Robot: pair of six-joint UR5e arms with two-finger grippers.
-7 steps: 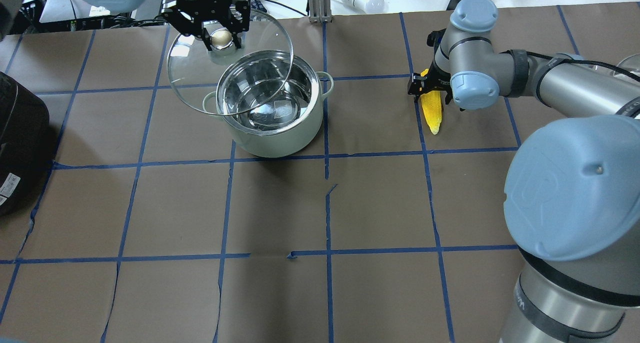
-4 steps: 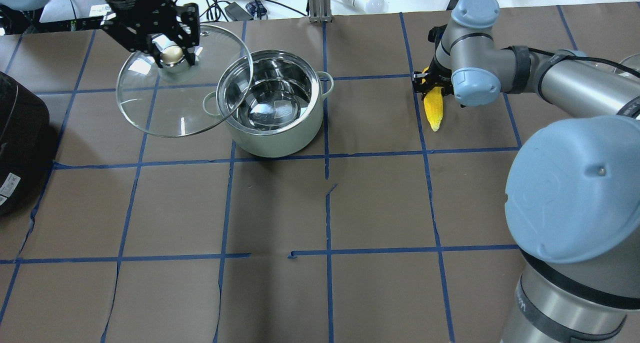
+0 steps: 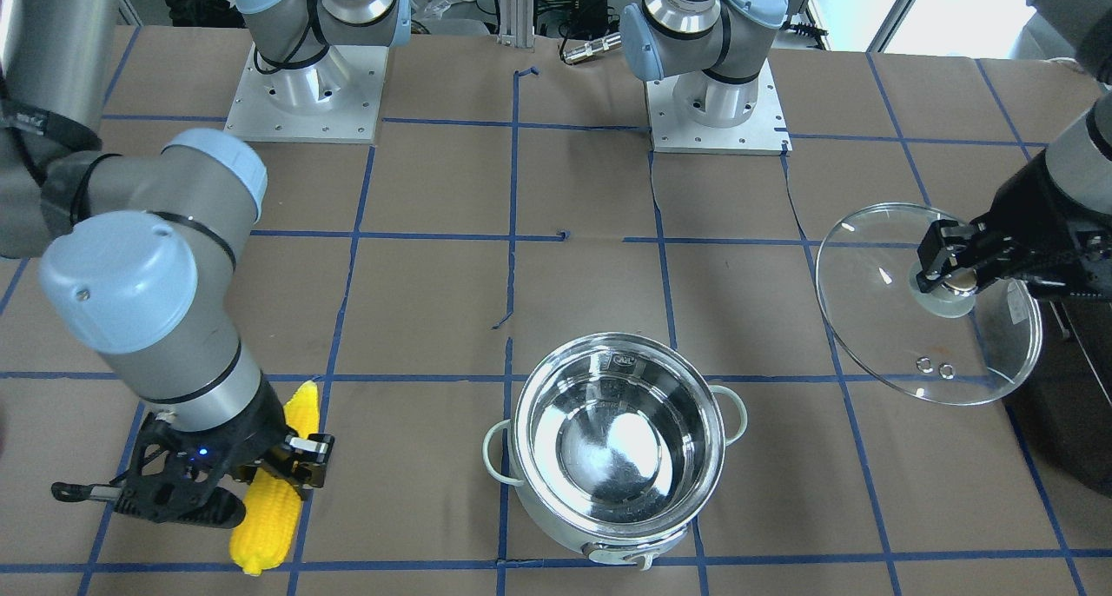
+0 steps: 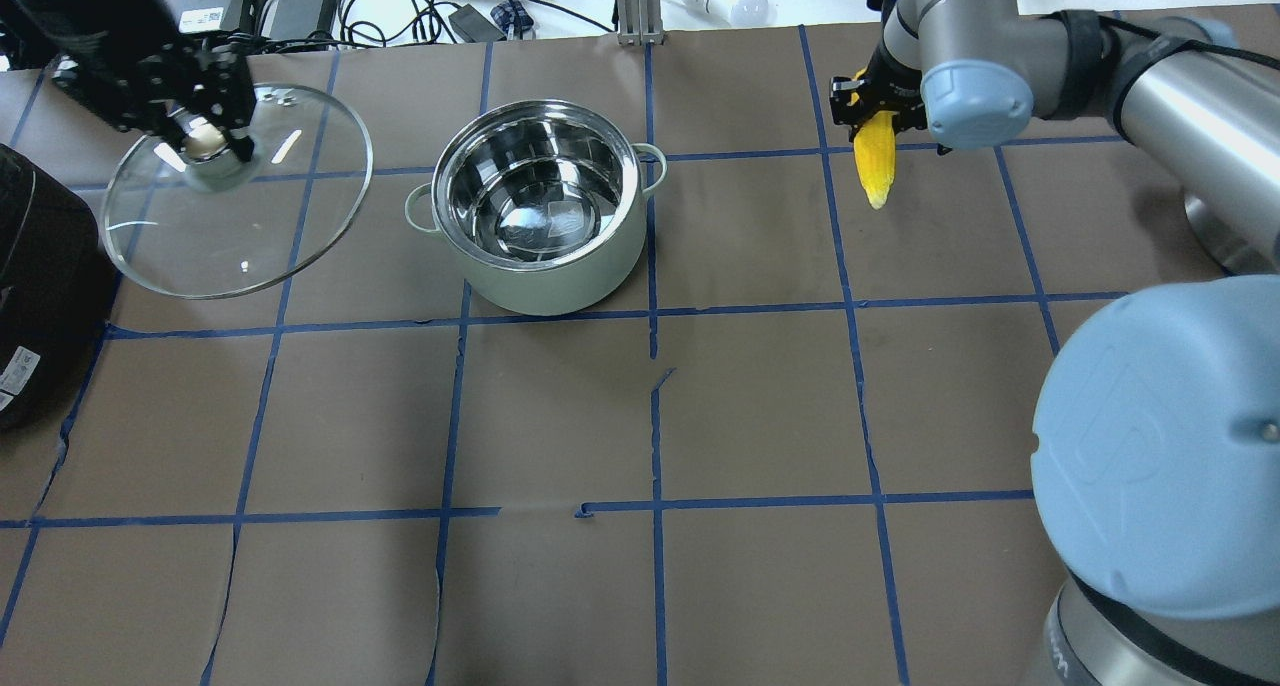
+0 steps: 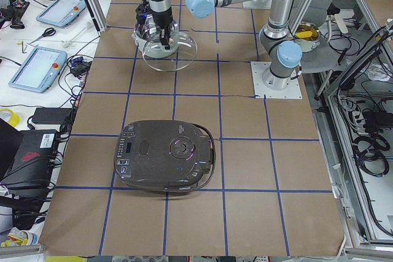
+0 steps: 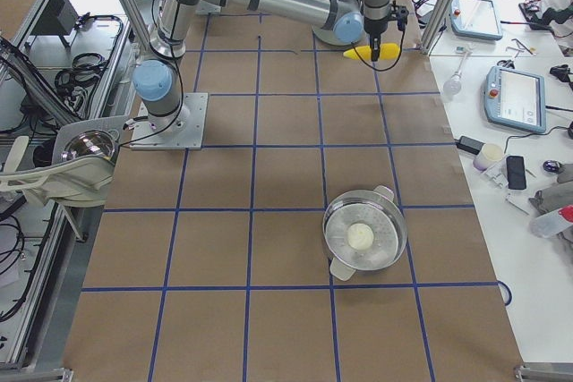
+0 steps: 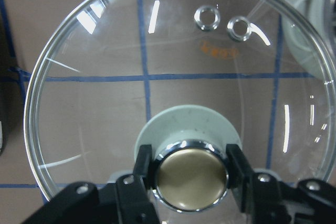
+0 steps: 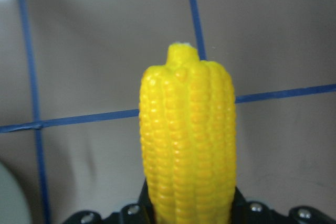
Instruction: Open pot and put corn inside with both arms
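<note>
Our left claw (image 4: 205, 144) is closed on the knob (image 7: 191, 174) of the lid (image 4: 250, 236), held beside the open pot (image 4: 550, 281). Our right claw (image 4: 872, 116) clamps the corn (image 4: 877, 166), tip down.

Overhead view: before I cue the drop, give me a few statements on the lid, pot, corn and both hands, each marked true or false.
1. The left hand grips the glass lid by its knob. True.
2. The lid overlaps the pot's rim. False: it hangs beside the pot, apart from it, on the robot's left.
3. The corn cob lies inside the pot. False: the right hand holds it well away from the pot, on the robot's right.
4. The pot stands uncovered. True.
5. The right hand is empty. False: it is shut on the corn cob.
</note>
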